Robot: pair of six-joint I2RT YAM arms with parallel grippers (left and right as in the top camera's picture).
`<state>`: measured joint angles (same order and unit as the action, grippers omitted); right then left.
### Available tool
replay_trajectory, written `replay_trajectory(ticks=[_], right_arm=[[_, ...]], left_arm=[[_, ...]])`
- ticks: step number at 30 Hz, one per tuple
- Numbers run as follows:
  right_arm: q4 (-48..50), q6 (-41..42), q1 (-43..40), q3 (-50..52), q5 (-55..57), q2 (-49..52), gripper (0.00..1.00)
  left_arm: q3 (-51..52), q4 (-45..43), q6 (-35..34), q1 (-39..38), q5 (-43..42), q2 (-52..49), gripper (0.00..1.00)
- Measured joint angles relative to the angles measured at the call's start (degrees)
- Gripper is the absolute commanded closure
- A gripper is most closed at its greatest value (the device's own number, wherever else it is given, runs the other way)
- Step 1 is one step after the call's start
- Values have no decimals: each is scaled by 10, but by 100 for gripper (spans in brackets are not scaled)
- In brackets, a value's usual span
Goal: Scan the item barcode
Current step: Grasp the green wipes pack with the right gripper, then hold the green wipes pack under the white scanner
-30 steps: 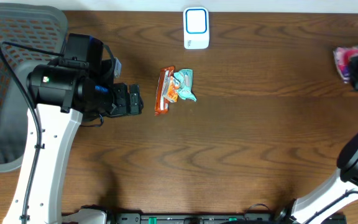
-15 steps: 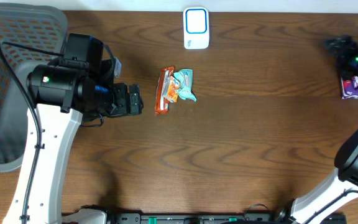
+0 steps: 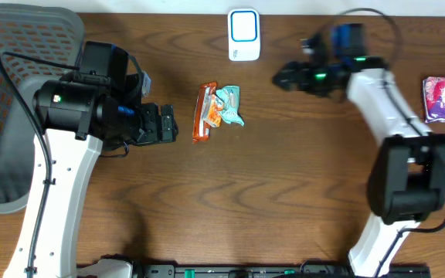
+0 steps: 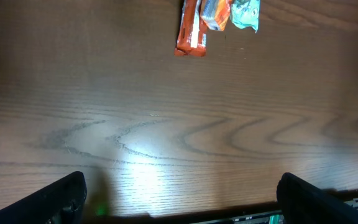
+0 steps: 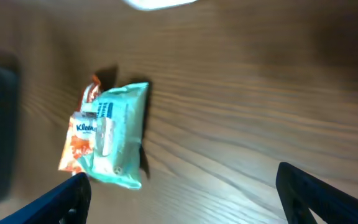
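Though apart, packets [image 3: 218, 110] between left fingers [image 4: 61, 199] and right fingers [image 5: 316, 193].

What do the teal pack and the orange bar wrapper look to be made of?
The teal pack looks like soft plastic film, slightly glossy, creased around a flap. The orange bar wrapper seems thin shiny film, plastic or foil; too small to tell.

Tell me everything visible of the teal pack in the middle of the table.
The teal soft-plastic tissue pack lies flat on the brown wooden table, crumpled, with a white strip on its top. It touches a small orange-and-white Kleenex packet, which lies against an orange wrapped bar. Nothing else touches it.
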<state>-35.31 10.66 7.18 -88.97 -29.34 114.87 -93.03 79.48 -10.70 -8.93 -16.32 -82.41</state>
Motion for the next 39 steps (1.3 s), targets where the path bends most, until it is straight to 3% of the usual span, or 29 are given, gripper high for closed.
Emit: replay_trajectory(ticks=[11,21,23,26,28,31,39], right_arm=[[63,50,178,0,223,0,13],[90,82,212,1,279,23,23],[90,86,212,1,276,46,34],[89,92,212,2,268,80,64],[88,97,213,5,260,92,74],[89,99,213,6,249,94,99],[64,95,204,-23,230,87,99]], left_arm=[[0,0,0,0,0,0,2],[0,0,0,0,0,0,2],[0,0,0,0,0,0,2],[0,0,0,0,0,0,2],[0,0,0,0,0,0,2],[0,0,0,0,0,0,2],[0,0,0,0,0,0,2]])
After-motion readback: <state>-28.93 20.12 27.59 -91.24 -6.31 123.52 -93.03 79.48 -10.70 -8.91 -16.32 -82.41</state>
